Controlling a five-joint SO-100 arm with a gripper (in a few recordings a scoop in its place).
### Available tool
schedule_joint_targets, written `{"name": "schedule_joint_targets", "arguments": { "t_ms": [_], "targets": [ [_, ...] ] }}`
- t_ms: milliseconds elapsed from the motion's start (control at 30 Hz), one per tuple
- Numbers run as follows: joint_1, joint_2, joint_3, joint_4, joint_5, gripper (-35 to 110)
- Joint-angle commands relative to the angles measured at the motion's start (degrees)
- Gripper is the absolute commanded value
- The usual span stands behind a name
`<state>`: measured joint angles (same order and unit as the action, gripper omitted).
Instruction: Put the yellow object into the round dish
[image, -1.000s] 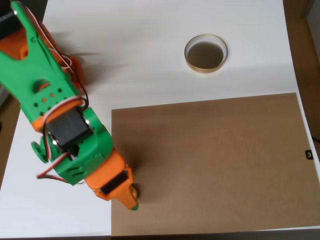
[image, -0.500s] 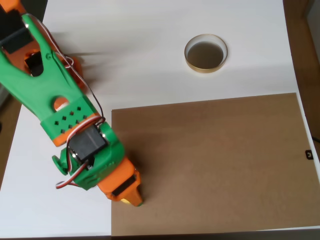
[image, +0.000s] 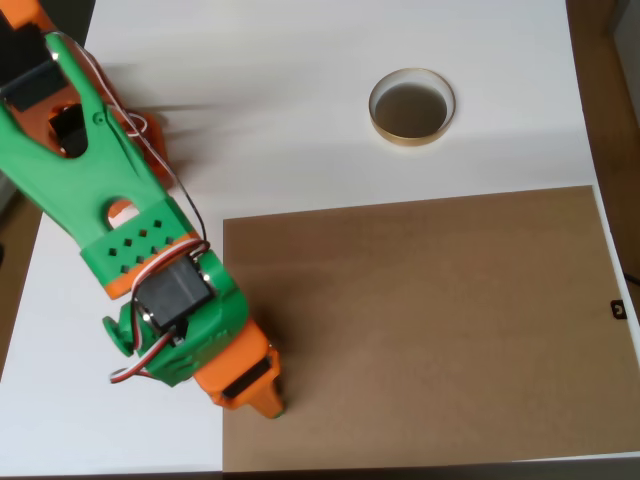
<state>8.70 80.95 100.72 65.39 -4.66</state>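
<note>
Since half a second ago the claw (image: 268, 404) shifted only slightly toward 7 o'clock, and the yellow sliver seen under its tip is now hidden — claw opening cannot be told. Round dish (image: 411, 107) unchanged at 1 o'clock on the white bench (image: 300, 100), well apart from the brown board (image: 430, 320).

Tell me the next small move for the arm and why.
Probably stay low and close the claw on the yellow object before lifting. In the overhead view the gripper sits low at the brown board's lower-left corner, hiding whatever is beneath it, while the round dish sits empty far off on the white table.
</note>
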Motion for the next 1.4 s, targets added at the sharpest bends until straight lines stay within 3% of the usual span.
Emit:
{"name": "schedule_joint_targets", "arguments": {
  "t_ms": [0,233,967,1200,1367],
  "targets": [
    [1.8,0.7,-4.3,1.1,-1.4,21],
    [2.8,-0.4,-5.2,1.1,-1.3,15],
    [0.5,-2.0,-8.4,3.0,-0.8,16],
    [0.4,-3.1,-9.1,3.2,-0.8,1],
    [0.3,-2.2,-8.9,3.3,-1.0,0]
  ]
}}
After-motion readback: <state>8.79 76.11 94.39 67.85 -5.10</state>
